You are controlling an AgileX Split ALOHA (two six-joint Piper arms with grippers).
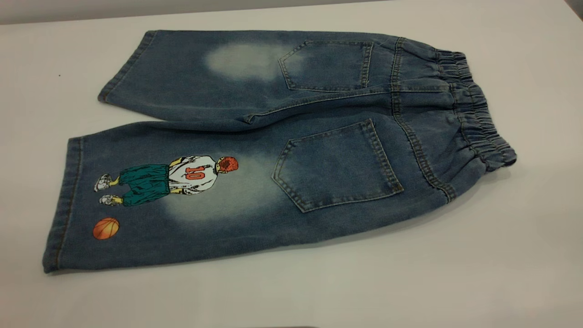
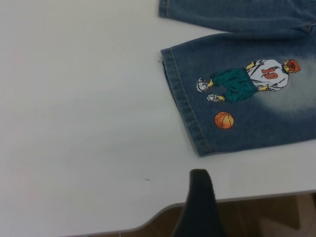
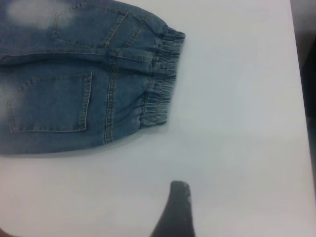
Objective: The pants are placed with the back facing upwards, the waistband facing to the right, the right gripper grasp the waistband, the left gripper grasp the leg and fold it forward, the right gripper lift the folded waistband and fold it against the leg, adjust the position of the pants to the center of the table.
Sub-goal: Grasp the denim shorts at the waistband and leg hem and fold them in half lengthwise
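The printed leg (image 1: 150, 200) lies flat on the counter (image 1: 501, 273), ahead of my left fingers (image 2: 200, 197); waistband (image 3: 160, 91) ahead of my right fingers (image 3: 175, 207). Whether either pair is apart, I cannot tell. The pants (image 1: 282, 146) look soft and limp: pinch hem and elastic.

Blue washed-denim pants (image 1: 319, 114) with pale faded patches — gathered waistband (image 1: 473, 114) — on the white table (image 1: 501, 273).

A grey backdrop (image 1: 68, 11) runs behind the far edge of the table (image 1: 501, 273). In the left wrist view, brown flooring (image 2: 266, 217) shows past a rounded corner of the table. In the right wrist view, a dark strip (image 3: 307, 74) lies beyond its edge. A tiny dark speck (image 1: 59, 75) marks the surface.
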